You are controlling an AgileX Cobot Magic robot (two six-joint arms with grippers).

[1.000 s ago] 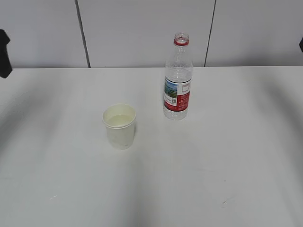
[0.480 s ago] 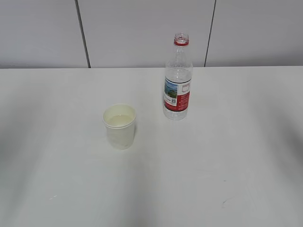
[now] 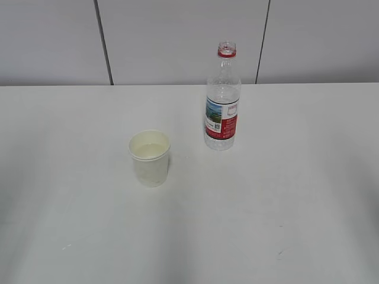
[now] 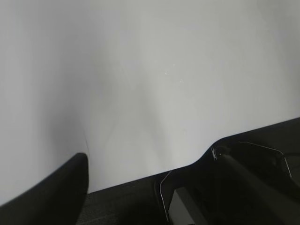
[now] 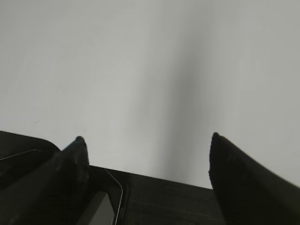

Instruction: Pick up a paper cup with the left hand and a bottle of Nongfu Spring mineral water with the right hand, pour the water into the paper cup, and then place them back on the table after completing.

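A white paper cup (image 3: 150,157) stands upright on the white table (image 3: 284,195), left of centre, with clear water (image 3: 149,151) in it. The Nongfu Spring bottle (image 3: 222,97) stands upright behind and to the right of the cup. It is clear plastic with a red and white label and has no cap on. Neither arm shows in the exterior view. My left gripper (image 4: 151,154) is open over bare table, with nothing between its fingers. My right gripper (image 5: 147,138) is open and empty, also over bare table. Neither wrist view shows the cup or the bottle.
A grey panelled wall (image 3: 177,41) runs along the table's far edge. Dark surfaces show beyond the table's near edge at the bottom of the left wrist view (image 4: 131,206) and the right wrist view (image 5: 164,201).
A second ago black arm parts showed at the left and right edges of the exterior view; they have withdrawn out of view. The cup and bottle have not moved.
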